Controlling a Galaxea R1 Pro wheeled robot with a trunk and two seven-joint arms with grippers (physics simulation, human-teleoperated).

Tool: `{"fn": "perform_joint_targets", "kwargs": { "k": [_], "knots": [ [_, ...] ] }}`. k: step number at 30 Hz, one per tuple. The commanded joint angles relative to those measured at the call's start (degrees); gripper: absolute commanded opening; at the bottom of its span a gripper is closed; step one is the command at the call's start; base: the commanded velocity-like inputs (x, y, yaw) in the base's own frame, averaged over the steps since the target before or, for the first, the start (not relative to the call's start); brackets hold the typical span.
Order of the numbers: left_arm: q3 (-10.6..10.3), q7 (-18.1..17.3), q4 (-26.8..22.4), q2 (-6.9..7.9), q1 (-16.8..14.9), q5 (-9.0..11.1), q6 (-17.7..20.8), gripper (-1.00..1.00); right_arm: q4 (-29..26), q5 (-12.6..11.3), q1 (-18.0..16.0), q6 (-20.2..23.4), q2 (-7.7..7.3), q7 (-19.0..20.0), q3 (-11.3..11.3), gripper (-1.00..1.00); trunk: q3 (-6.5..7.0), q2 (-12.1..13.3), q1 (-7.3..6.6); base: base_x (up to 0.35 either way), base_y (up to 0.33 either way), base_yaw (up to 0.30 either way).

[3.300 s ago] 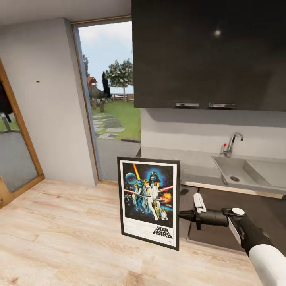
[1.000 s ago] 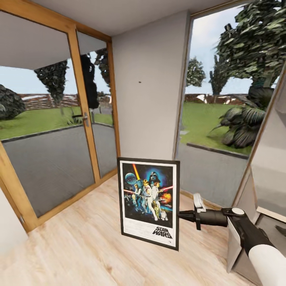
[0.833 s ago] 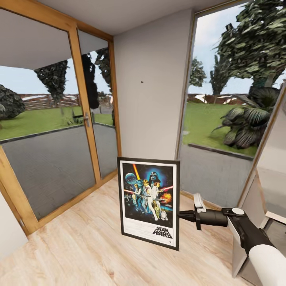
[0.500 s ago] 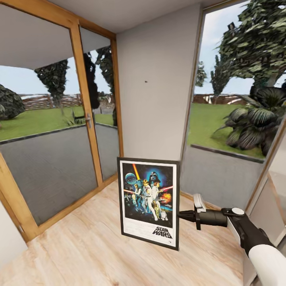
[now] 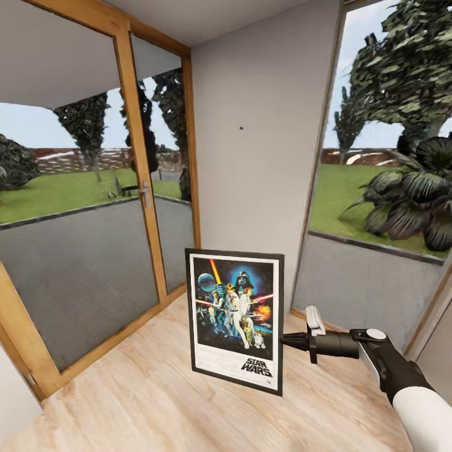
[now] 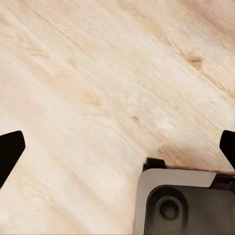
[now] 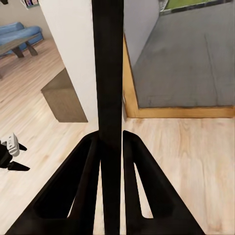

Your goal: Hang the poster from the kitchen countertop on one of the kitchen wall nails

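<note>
poster [image 5: 235, 320] upright, held clear of the floor, gripped at its right edge by right gripper [image 5: 287, 341]; right wrist view shows both fingers [image 7: 83, 191] clamped on the frame edge [image 7: 108, 98]; left gripper [image 6: 117, 147] spread wide over bare planks, holding nothing; light wood plank floor [image 5: 144, 402] all around; beyond the poster a light-grey wall strip [image 5: 263, 144] with one tiny dark nail [image 5: 242, 128] high up; wood-framed glass door [image 5: 81, 207] to the left, window [image 5: 389, 150] onto lawn and shrubs to the right.
</note>
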Motion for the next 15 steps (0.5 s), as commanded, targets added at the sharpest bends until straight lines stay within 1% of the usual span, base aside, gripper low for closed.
{"fn": "perform_joint_targets", "kwargs": {
  "k": [1, 15],
  "knots": [
    [0.1, 0.0, 0.0, -0.01, 0.0, 0.0, -0.2, 1.00, 0.0, 0.0, 0.0, 0.2, 0.01, 0.3, -0.1, -1.00, -0.01, 0.0, 0.05, 0.283, 0.225, 0.000],
    [0.1, -0.1, 0.0, -0.01, 0.0, 0.0, -0.2, 1.00, 0.0, 0.0, 0.0, 0.2, 0.01, 0.3, -0.1, -1.00, -0.01, 0.0, 0.05, 0.283, 0.226, 0.000]
  ]
}}
